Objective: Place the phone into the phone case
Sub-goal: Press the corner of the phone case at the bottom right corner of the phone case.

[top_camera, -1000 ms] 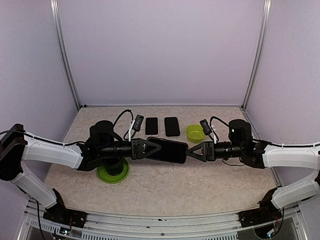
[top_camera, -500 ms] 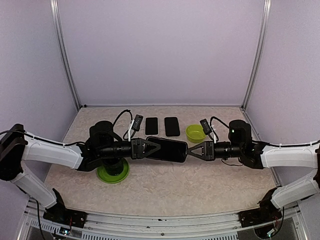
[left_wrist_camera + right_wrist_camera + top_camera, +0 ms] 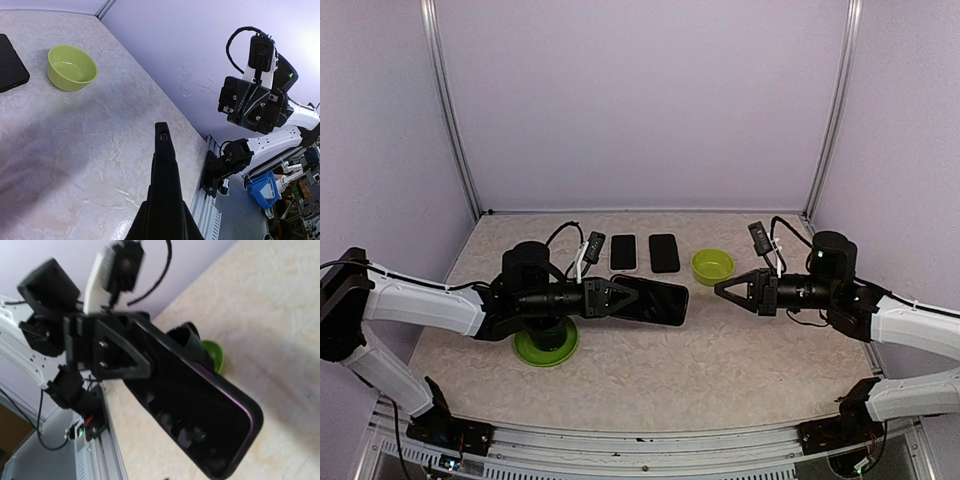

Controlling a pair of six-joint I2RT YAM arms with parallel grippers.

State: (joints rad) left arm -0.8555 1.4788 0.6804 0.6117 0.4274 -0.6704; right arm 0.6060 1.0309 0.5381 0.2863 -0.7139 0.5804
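My left gripper [image 3: 620, 297] is shut on one end of the black phone [image 3: 653, 299] and holds it above the table's middle, tilted. In the left wrist view the phone [image 3: 164, 170] is edge-on between my fingers. In the right wrist view it [image 3: 200, 410] has a dark rim with a thin purple line along the edge; I cannot tell whether that rim is a case. My right gripper [image 3: 720, 287] is off to the right, apart from the phone and empty. Its fingers do not show in its own wrist view.
A green bowl [image 3: 712, 266] stands at the back right and also shows in the left wrist view [image 3: 71, 68]. Two flat black slabs [image 3: 623, 252] [image 3: 664, 253] lie at the back. A green disc [image 3: 546, 345] lies under the left arm.
My right gripper has let go of the phone's right end and pulled back to the right. My left gripper still holds the phone in about the same place.
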